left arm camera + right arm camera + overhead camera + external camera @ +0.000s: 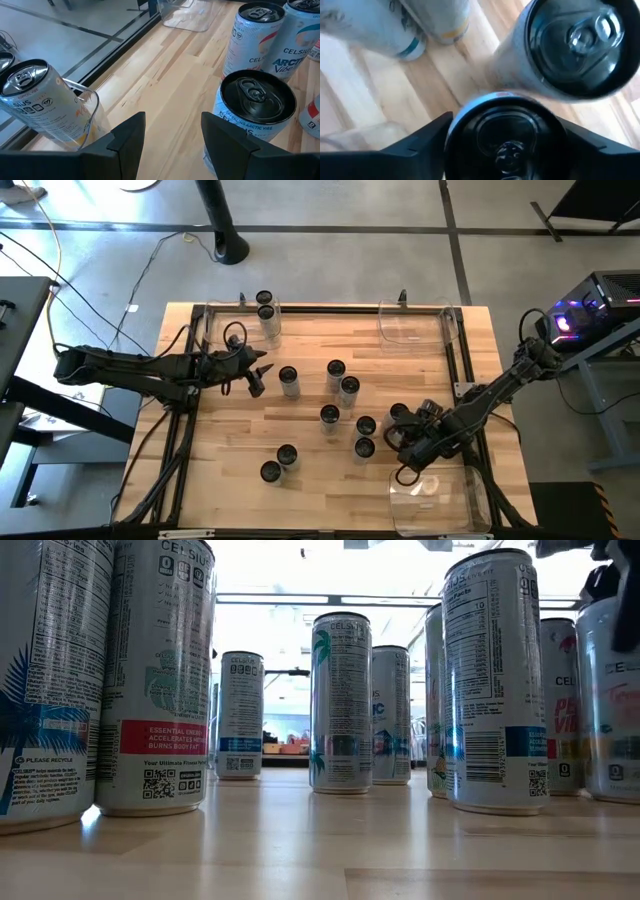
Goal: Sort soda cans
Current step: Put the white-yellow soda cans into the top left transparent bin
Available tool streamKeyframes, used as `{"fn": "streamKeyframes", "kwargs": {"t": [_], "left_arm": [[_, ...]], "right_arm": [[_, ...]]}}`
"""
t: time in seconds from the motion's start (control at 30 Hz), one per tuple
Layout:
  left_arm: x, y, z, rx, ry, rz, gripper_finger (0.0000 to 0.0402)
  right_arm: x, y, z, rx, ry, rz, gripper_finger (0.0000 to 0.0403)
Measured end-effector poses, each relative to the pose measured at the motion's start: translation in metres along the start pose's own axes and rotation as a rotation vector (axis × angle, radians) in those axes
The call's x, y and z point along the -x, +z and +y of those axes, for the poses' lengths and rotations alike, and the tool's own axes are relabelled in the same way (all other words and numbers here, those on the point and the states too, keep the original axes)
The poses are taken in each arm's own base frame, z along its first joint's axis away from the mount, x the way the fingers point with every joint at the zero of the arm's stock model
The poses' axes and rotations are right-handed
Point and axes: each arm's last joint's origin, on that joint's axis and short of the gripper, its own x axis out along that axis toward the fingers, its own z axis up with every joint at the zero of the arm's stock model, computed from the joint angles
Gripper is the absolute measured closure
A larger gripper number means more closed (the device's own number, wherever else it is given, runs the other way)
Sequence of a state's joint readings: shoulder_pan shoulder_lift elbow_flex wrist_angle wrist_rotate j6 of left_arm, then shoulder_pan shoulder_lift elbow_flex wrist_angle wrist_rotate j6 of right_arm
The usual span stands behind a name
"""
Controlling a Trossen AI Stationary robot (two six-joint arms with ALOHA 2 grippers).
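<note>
Several pale soda cans with dark tops stand upright on the wooden table [230,480], most in a loose group around one can [329,415]. Two more cans [265,307] stand in the clear bin at the far left [215,320]. My left gripper [262,375] [172,135] is open above the table next to that bin. A black-topped can [255,100] stands just outside one of its fingers. My right gripper [398,420] [505,150] is at the right end of the group, closing on a can [505,135]. My right gripper is closing on a soda can at its upper wall, just below the rim [457,117], with the can between the two fingers [420,145]. The fingers come from the table's right side, slanting down. The can stays upright; in the low view its base [610,795] looks level with the table.
A clear bin [415,320] sits at the far right and another [435,500] at the near right corner, just in front of my right gripper. A black frame [460,370] runs along the table's edges. Another can [575,45] stands close beyond the one my right gripper is closing on. Bare wood lies near left.
</note>
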State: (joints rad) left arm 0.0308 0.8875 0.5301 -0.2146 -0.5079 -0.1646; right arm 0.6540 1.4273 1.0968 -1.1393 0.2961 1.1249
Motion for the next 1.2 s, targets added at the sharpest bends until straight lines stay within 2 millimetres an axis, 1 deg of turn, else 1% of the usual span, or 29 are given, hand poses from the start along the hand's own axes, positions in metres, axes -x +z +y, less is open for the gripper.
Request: {"fn": "streamKeyframes", "kwargs": {"t": [0.03, 0.07, 0.2, 0.37, 0.4, 0.47, 0.5, 0.6, 0.67, 0.73, 0.8, 0.9, 0.97, 1.1, 1.2], "left_arm": [[0.0, 0.0, 0.0, 0.0, 0.0, 0.0, 0.0216], [0.0, 0.0, 0.0, 0.0, 0.0, 0.0, 0.0216], [0.0, 0.0, 0.0, 0.001, 0.0, 0.0, 0.0216], [0.0, 0.0, 0.0, 0.001, 0.0, 0.0, 0.0216], [0.0, 0.0, 0.0, 0.001, 0.0, 0.0, 0.0216], [0.0, 0.0, 0.0, 0.0, 0.0, 0.001, 0.0216], [0.0, 0.0, 0.0, 0.001, 0.0, 0.0, 0.0216], [0.0, 0.0, 0.0, 0.007, 0.0, 0.002, 0.0216], [0.0, 0.0, 0.0, 0.005, 0.0, 0.005, 0.0216], [0.0, 0.0, 0.0, 0.005, -0.001, 0.005, 0.0216], [0.0, 0.0, 0.0, 0.005, -0.001, 0.005, 0.0216], [0.0, 0.0, 0.0, 0.005, -0.001, 0.004, 0.0216], [0.0, 0.0, 0.0, 0.005, -0.001, 0.004, 0.0216], [0.0, 0.0, 0.0, 0.005, -0.001, 0.004, 0.0216], [0.0, 0.0, 0.0, 0.006, -0.001, 0.002, 0.0216]], "right_arm": [[0.003, 0.0, 0.0, 0.001, 0.008, 0.021, 0.016], [0.007, 0.001, 0.001, 0.001, 0.017, 0.038, 0.0165], [0.033, 0.008, 0.001, -0.012, 0.037, 0.094, 0.0164], [0.067, 0.009, -0.02, -0.097, -0.128, 0.165, 0.0164], [0.07, 0.01, -0.022, -0.098, -0.109, 0.155, 0.0164], [0.074, 0.014, -0.024, -0.078, -0.048, 0.079, 0.0164], [0.075, 0.017, -0.026, -0.089, -0.05, 0.037, 0.0164], [0.067, 0.02, -0.04, -0.091, -0.165, 0.056, 0.0164], [0.062, 0.025, -0.044, -0.096, -0.177, 0.027, 0.0164], [0.055, 0.03, -0.049, -0.102, -0.189, 0.045, 0.0164], [0.046, 0.034, -0.056, -0.093, -0.24, 0.078, 0.0164], [0.038, 0.044, -0.069, -0.098, -0.305, 0.053, 0.0164], [0.035, 0.052, -0.076, -0.061, -0.349, 0.03, 0.0164], [0.041, 0.073, -0.101, -0.024, -0.431, -0.035, 0.0164], [0.054, 0.091, -0.125, -0.033, -0.488, -0.082, 0.0164]]}}
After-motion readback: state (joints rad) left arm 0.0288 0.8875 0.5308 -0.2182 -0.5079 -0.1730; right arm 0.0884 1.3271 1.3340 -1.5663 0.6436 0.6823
